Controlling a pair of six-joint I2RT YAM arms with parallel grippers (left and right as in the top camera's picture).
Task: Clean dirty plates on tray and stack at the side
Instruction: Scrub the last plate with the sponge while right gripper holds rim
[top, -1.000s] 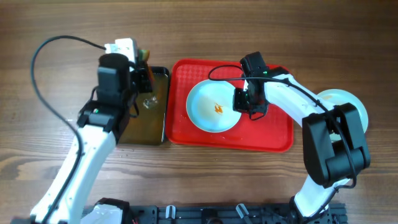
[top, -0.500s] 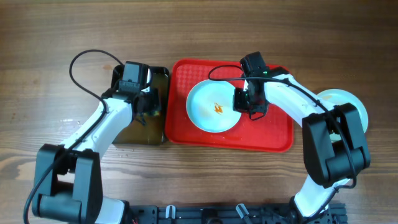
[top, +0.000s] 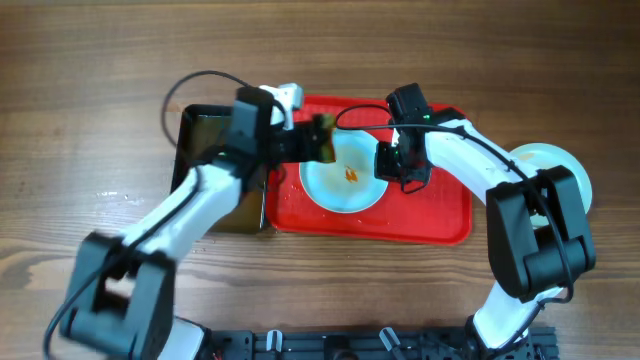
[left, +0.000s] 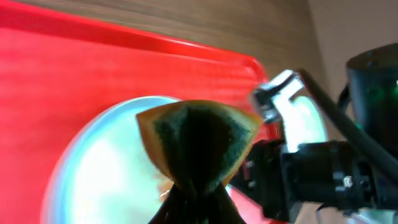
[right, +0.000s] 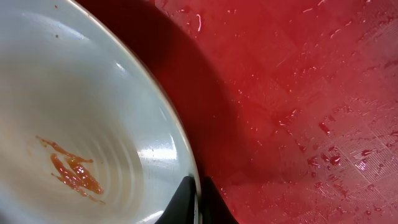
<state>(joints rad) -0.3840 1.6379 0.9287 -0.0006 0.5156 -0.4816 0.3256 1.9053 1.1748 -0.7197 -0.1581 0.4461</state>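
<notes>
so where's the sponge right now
Overhead view: the sponge is gripped in the left hand at the upper-left rim of the dirty plate on the red tray, just right of the black tub.

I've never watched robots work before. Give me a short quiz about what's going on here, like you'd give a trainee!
1. True or false: the round pale blue-white plate on the large red plastic tray looks clean.
2. What does the left arm carry above that plate? A) a brown, dark-faced sponge B) a metal fork C) nothing
3. Fill in: the right arm's fingers pinch the plate's ____.
Key: 1 false, an orange-brown sauce smear shows in its centre; 2 A; 3 rim.
</notes>
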